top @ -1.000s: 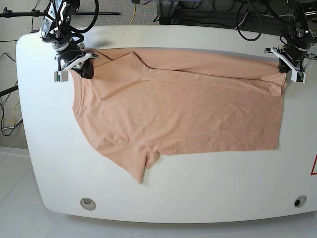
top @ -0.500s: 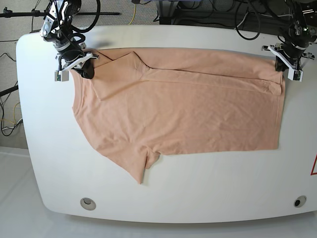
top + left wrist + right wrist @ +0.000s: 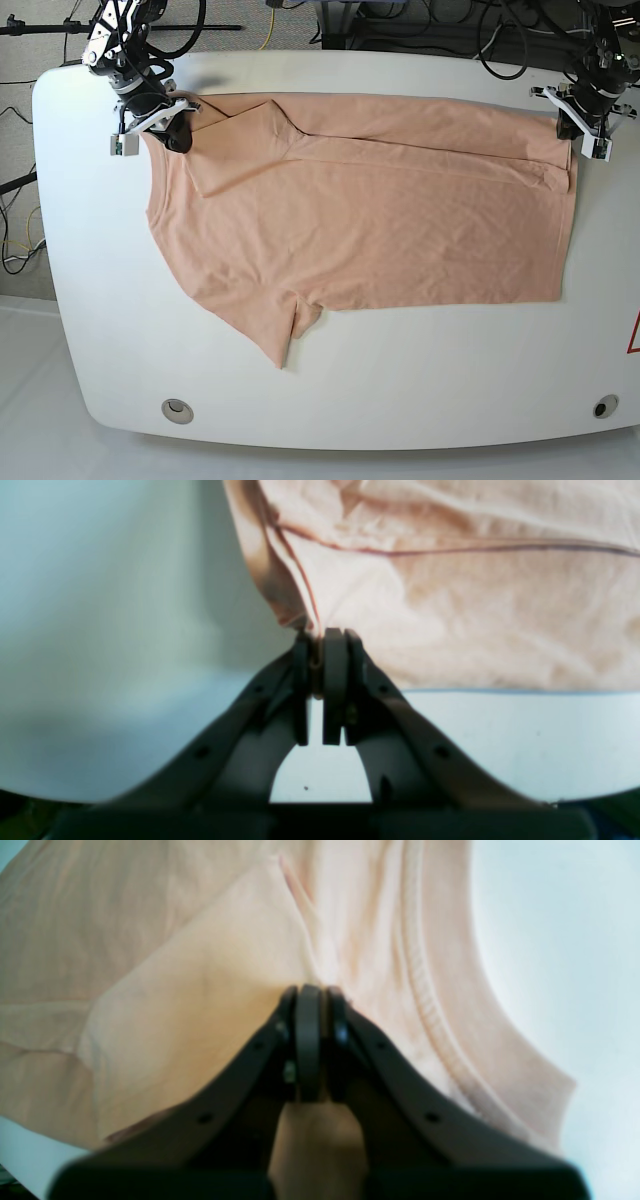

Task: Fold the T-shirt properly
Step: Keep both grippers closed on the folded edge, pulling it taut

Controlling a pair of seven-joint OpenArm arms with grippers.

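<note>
The peach T-shirt (image 3: 370, 220) lies spread on the white table (image 3: 420, 380), its far edge folded over toward the middle and one sleeve pointing to the front left. My right gripper (image 3: 178, 138) is shut on the shirt's shoulder corner by the ribbed collar, as the right wrist view (image 3: 310, 995) shows. My left gripper (image 3: 572, 128) is shut on the shirt's far right hem corner, seen pinched in the left wrist view (image 3: 322, 640). No logo shows.
The table's far edge runs close behind both grippers. Cables (image 3: 500, 40) hang behind the table. Two round inserts (image 3: 178, 409) sit near the front corners. A red mark (image 3: 634, 335) is at the right edge.
Both grippers have moved toward the table's far edge, pulling the shirt's held corners with them. The folded far edge now lies straighter and tauter.
</note>
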